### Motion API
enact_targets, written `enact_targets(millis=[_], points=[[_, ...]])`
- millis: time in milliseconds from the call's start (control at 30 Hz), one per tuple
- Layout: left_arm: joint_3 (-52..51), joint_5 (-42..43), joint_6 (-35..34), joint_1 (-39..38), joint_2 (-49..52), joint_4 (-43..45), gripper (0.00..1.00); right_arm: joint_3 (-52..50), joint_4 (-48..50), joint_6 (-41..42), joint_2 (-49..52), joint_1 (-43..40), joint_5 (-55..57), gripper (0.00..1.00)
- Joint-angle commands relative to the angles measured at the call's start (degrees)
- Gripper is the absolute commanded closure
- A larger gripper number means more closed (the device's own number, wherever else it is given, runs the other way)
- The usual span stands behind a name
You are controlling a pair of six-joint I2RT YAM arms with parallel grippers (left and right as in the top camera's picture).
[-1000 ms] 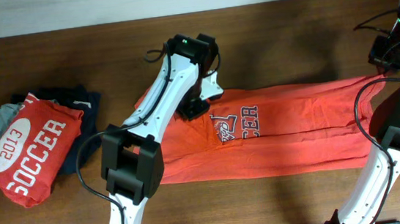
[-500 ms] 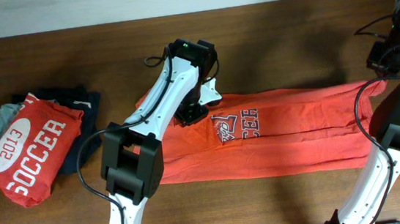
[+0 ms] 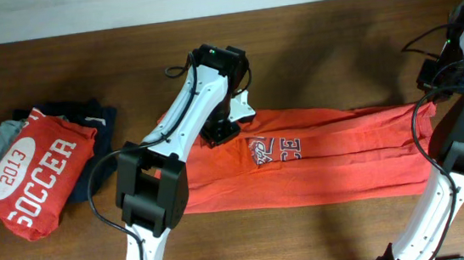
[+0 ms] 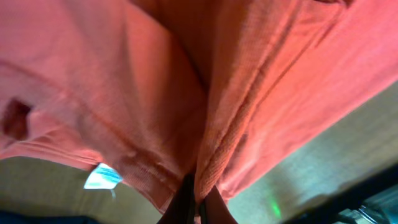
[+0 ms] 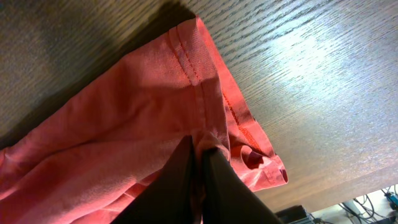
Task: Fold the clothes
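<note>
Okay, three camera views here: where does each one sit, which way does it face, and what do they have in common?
Overhead: fixed above the table, looking straight down; the left arm and right arm show over the orange T-shirt.
Left wrist: on the left arm, looking along the left fingers, pressed close to bunched shirt fabric.
Right wrist: on the right arm, looking along the right fingers at the shirt's hemmed corner on the wood.
Shared: all three views show the same orange T-shirt.
</note>
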Motion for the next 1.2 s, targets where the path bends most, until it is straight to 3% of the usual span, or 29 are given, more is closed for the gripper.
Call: enact_targets(millis=[0,100,200,333,633,900,967,1033,1167], points=[[-0.5,3.7,0.7,0.3,-2.0,-1.4,0.99,-0.2,-0.4,-1.2,-1.9,-0.2,-0.4,0.92],[-0.6,3.8,0.7,0.3,-2.0,-2.2,0.99,-0.2,-0.9,-1.2,-1.9,-0.2,-0.3,0.88],[-0.7,3.8,0.7,0.3,-2.0,-2.4,0.98,-0.2,-1.2,-1.2,-1.9,-0.2,-0.3,0.61],[-0.7,3.8,0.7,0.3,-2.0,-2.9,0.81,0.3,-1.2,0.2,-2.1,-0.6,-0.3,0.48],[-0.7,3.8,0.7,0.3,-2.0,-3.0,0.80,4.0,-4.8,-2.9,-3.3,-1.8,-10.1,0.43],[-0.7,0.9,0.7,0.4,-2.0,0.5,0.80,-0.9,-1.9,-2.1,-2.9,2.1,-15.2,0.41],[-0.6,-0.1,-2.6,0.5,-2.0,3.1,0.81,-2.1,-1.4,-2.1,-2.9,4.2,-15.0,0.42],[0.0,-3.5,-10.7,0.9,-2.0,5.2,0.80,-2.2,-1.7,-2.1,-2.9,6.4,-13.0,0.41],[4.7,-5.9,-21.4,3.8,-2.2,4.0,0.80,-2.2,-3.0,-1.2,-2.9,10.0,-11.2,0.40]])
